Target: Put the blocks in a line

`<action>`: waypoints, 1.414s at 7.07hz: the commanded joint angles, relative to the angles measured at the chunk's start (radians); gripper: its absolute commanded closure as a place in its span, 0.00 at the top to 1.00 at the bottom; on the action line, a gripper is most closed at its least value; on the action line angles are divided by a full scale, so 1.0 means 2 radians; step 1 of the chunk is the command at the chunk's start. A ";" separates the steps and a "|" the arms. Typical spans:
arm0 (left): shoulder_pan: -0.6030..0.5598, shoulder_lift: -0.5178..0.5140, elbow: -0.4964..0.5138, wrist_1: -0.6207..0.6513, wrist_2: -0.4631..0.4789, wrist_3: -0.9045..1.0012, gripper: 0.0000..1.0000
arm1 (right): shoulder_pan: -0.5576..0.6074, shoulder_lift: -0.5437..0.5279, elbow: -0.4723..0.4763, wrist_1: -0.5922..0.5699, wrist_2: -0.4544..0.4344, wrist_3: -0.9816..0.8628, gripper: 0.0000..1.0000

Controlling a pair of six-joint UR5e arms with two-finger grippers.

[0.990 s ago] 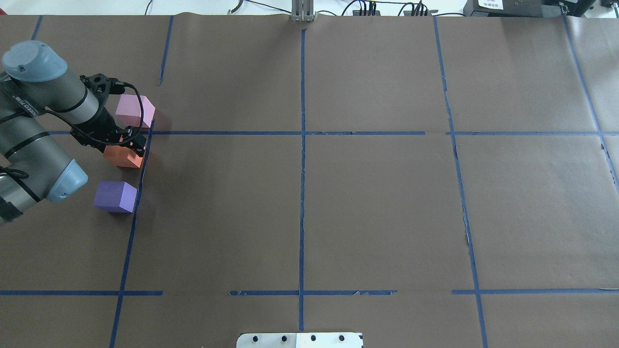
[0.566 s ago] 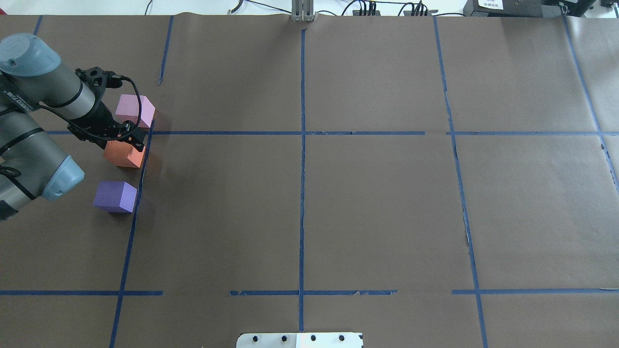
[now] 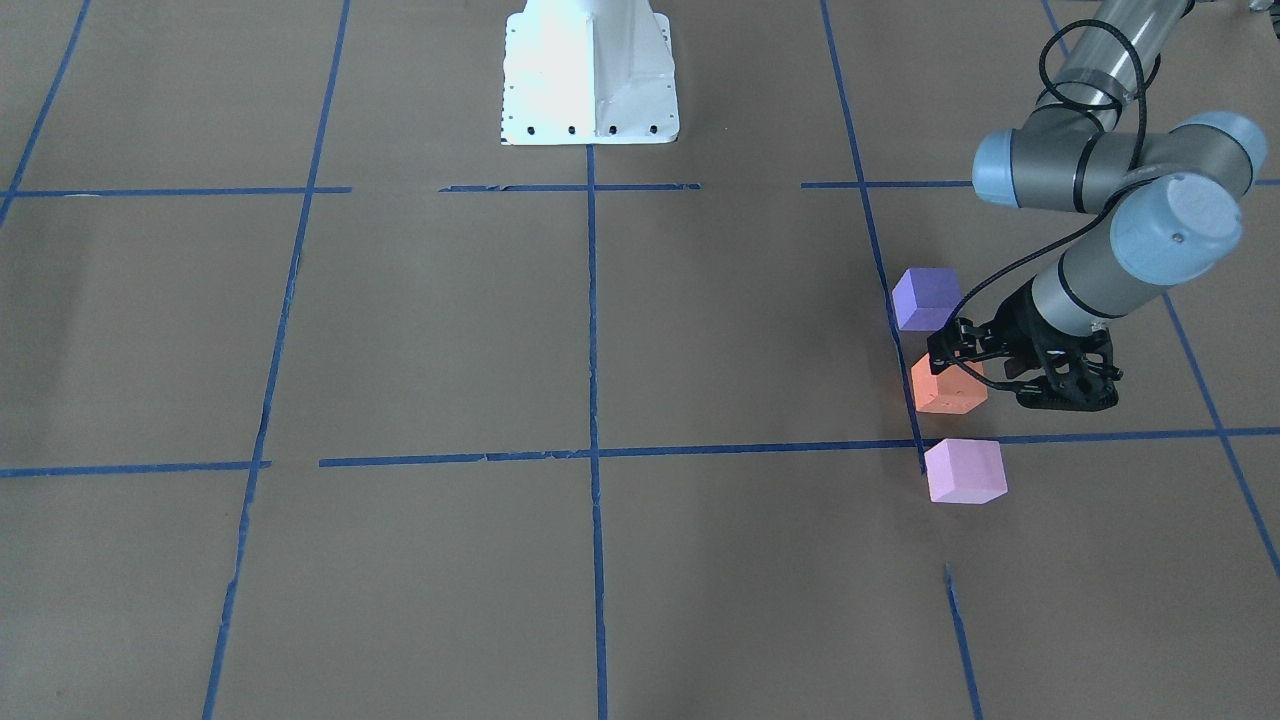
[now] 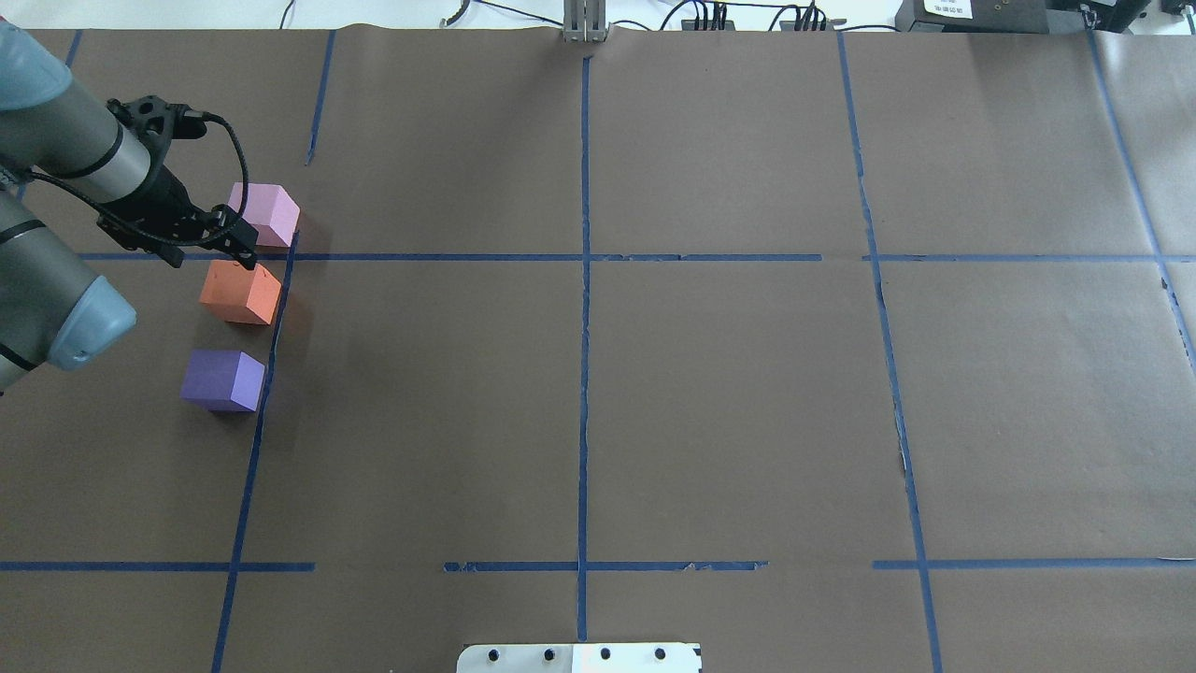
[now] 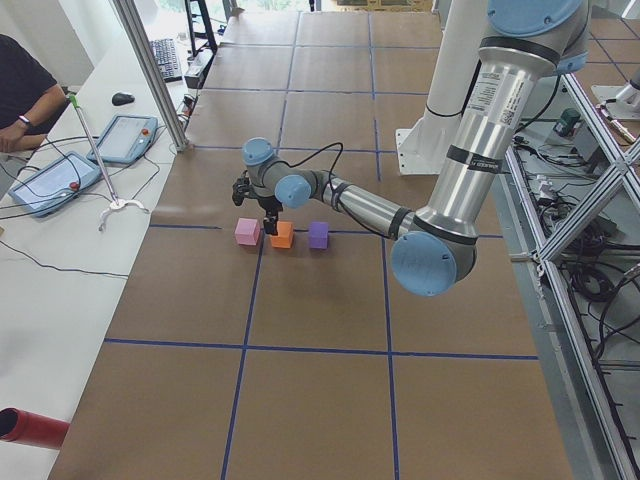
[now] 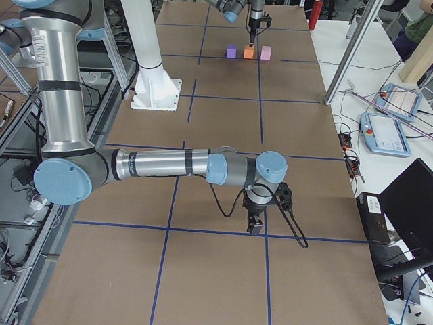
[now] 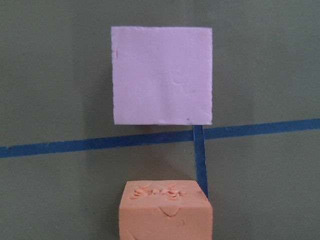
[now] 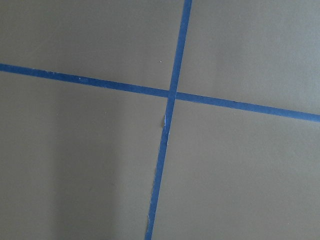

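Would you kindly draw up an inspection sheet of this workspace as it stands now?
Surface: brown paper with a blue tape grid, lying flat.
Job's things: pink block, orange block and violet block in a row beside a tape line, apart from one another; the orange top is dented.
Clutter: nothing seen.
Claws: left claw raised over the orange block, looks open, holds nothing; right claw over bare paper, state unclear.
Cables: black cable looped along the left wrist.
Surroundings: white robot base; operator at a side bench.

overhead faces front view, both share blocks (image 4: 240, 293), wrist views close
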State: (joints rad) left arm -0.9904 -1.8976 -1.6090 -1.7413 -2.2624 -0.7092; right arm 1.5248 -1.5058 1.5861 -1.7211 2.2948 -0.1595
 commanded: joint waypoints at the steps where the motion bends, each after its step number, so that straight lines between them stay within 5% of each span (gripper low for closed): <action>1: -0.046 0.003 -0.028 0.027 0.003 0.032 1.00 | 0.000 0.000 0.000 0.000 0.000 0.000 1.00; 6: -0.205 0.146 -0.033 -0.001 -0.005 0.255 1.00 | 0.000 0.000 0.000 0.000 0.000 0.000 1.00; 8: -0.246 0.206 -0.021 -0.049 -0.044 0.253 1.00 | 0.000 0.000 0.000 0.000 0.000 0.000 1.00; 10: -0.255 0.211 -0.012 -0.046 -0.046 0.252 1.00 | 0.000 0.000 0.000 0.000 0.000 0.000 1.00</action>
State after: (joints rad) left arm -1.4875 -1.4912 -1.6434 -1.8296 -2.3474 -0.2049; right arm 1.5248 -1.5064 1.5861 -1.7211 2.2948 -0.1595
